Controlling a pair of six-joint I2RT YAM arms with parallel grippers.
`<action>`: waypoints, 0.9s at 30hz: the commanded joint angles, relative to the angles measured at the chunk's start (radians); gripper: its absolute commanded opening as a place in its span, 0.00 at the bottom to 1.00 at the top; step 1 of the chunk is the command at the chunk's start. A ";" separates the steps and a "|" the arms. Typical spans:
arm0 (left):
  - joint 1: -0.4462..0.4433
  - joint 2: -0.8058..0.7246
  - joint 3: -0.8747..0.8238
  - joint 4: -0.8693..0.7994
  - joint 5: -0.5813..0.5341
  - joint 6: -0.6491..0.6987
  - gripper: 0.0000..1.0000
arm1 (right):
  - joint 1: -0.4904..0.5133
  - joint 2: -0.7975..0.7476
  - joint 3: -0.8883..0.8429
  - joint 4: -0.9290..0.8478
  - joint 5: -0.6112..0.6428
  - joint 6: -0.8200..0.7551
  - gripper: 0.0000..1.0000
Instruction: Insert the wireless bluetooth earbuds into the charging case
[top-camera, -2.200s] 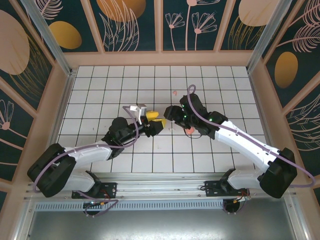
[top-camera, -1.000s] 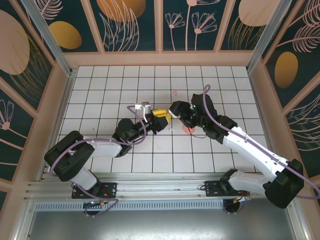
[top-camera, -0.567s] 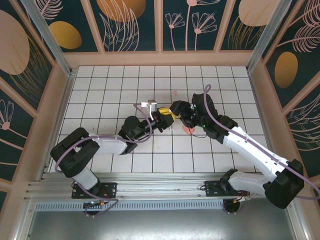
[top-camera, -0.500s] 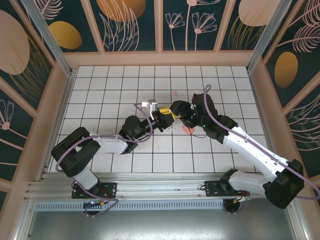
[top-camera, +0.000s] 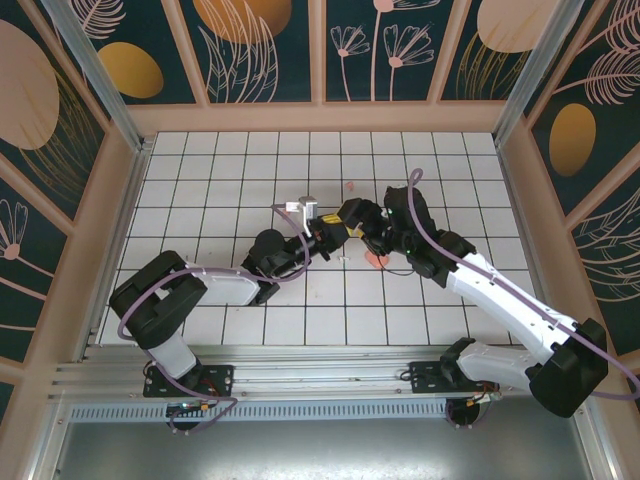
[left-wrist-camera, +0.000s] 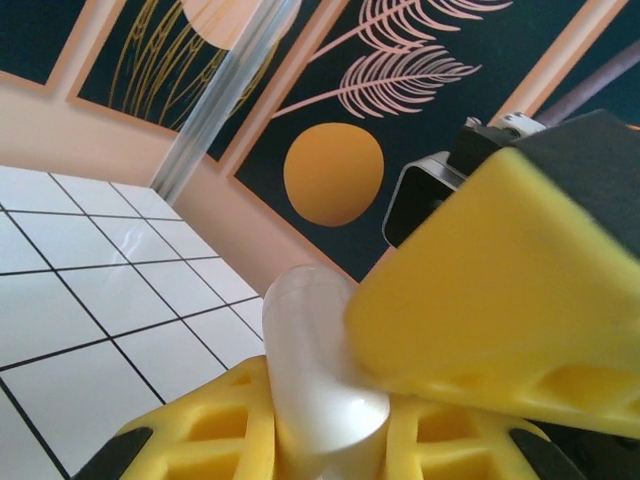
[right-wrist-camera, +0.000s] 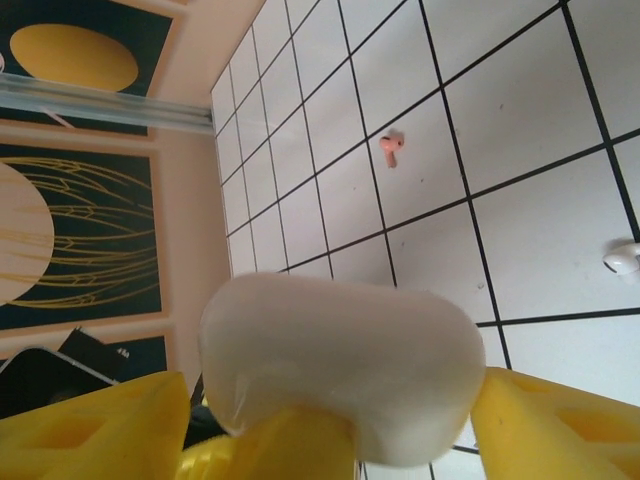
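Dark teal wall panels (top-camera: 260, 50), painted with peach plants and orange discs, are set in a pale wooden frame around a white tiled table (top-camera: 200, 200), which is crossed by thin black grid lines. Near the middle of the table the left gripper (top-camera: 328, 236) and the right gripper (top-camera: 350, 218) are found tip against tip. A smooth, rounded white plastic charging case (right-wrist-camera: 335, 375) is sitting between the yellow fingers (right-wrist-camera: 90, 420) of the right gripper, which are opening on its two sides. In the left wrist view the same case is seen wedged between the left gripper's yellow fingers (left-wrist-camera: 200, 425), which seem closed against it. Whether its lid is open cannot be told. One tiny salmon-pink earbud (right-wrist-camera: 391, 148) is lying alone on a tile beyond the grippers, well apart from the case. One tiny white earbud (right-wrist-camera: 622, 259) is lying near the grippers, and in the right wrist view it is cut off by the picture edge. A round salmon-pink case (top-camera: 378, 260) is partly hidden under the right arm (top-camera: 480, 285).
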 joint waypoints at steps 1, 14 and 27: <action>0.002 -0.047 0.019 -0.031 -0.030 -0.035 0.06 | -0.009 -0.019 0.026 0.012 -0.014 -0.041 0.78; 0.152 -0.218 0.037 -0.240 0.132 -0.200 0.00 | -0.133 -0.056 0.070 0.079 -0.140 -0.173 0.70; 0.173 -0.265 0.136 -0.182 0.240 -0.459 0.00 | -0.134 -0.105 -0.065 0.438 -0.291 -0.171 0.53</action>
